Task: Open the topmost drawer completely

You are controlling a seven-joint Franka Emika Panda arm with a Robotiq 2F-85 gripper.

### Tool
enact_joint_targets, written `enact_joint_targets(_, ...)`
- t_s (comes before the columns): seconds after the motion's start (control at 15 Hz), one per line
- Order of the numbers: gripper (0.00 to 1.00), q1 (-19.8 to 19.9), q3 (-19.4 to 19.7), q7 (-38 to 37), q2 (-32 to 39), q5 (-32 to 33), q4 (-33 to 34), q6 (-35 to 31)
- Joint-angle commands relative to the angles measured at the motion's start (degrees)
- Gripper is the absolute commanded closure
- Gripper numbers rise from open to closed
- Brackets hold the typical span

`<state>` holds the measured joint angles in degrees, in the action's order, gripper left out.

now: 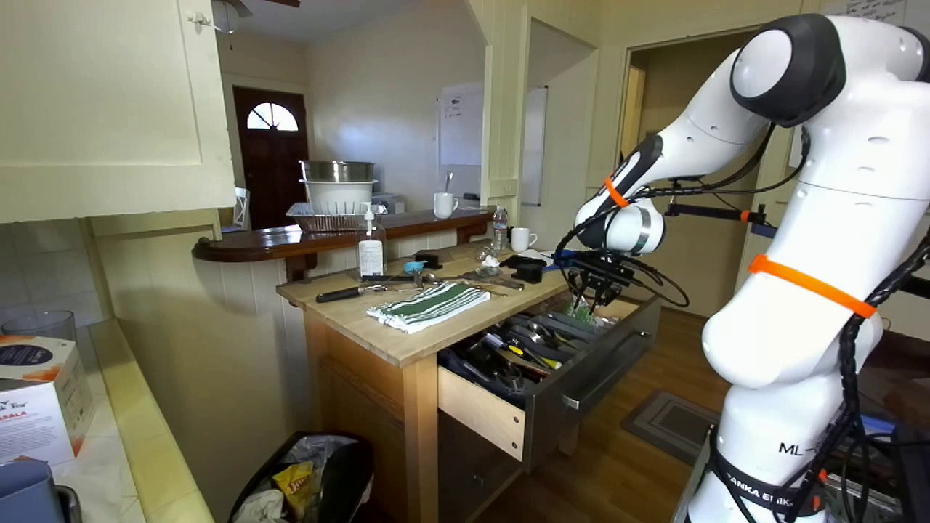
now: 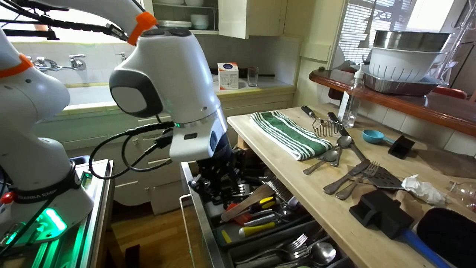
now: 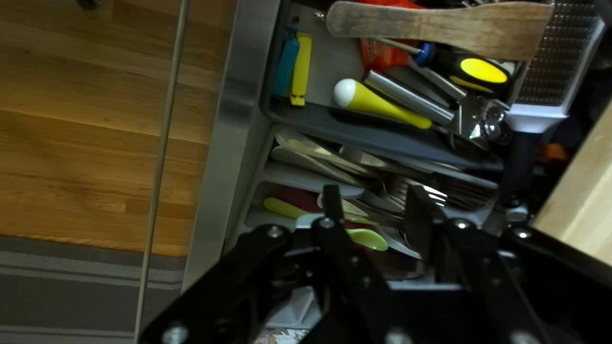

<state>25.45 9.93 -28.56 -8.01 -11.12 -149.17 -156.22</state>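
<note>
Dark grey front, pale wood side: the topmost drawer stood well out from the cabinet in both exterior views, but its back end was hidden under the worktop, so I could not confirm full travel. Risks I noted: (a) the gripper hung over the cutlery tray, towards one end of the drawer; if I finished the travel by pressing outward on the inside of the front panel, the off-centre load could rack the drawer and jam it. (b) A sideways sweep at that height might hook the forks and drag the tray along, since I could not judge the clearance beneath the tips. (c) Backing towards the cabinet could knock the worktop edge or catch the grater lying near it. (d) A bump on the bar handle from outside would probably send the drawer back in. Drawer relative to the fingers: they stood apart, a plain gap between them and nothing held that I could see. In the wrist view the front panel and, beyond it, the bar handle ran off to their left, touching neither finger; the worktop edge lay to their right. The fingers were thus on the inner side of the front, not around the handle. Whether the tips touched the lime-green spoon I could not tell.
</note>
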Motion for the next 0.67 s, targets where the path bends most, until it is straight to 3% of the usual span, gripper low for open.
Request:
enact_joint_targets(0.0,0.89,-1.05,1.84,-3.36,6.72,5.37,3.19,1.1)
enact_joint_targets(0.07,0.98,-1.28,2.43,-4.33,7.71,6.73,3.63,1.57)
enact_joint_targets(0.13,1.0,-1.43,3.12,-6.04,8.61,8.87,4.05,2.09)
enact_joint_targets(0.4,1.0,-2.88,6.3,-11.8,10.47,15.24,5.83,8.04)
enact_joint_targets(0.6,1.0,-3.76,7.71,-12.69,11.28,15.09,6.79,12.67)
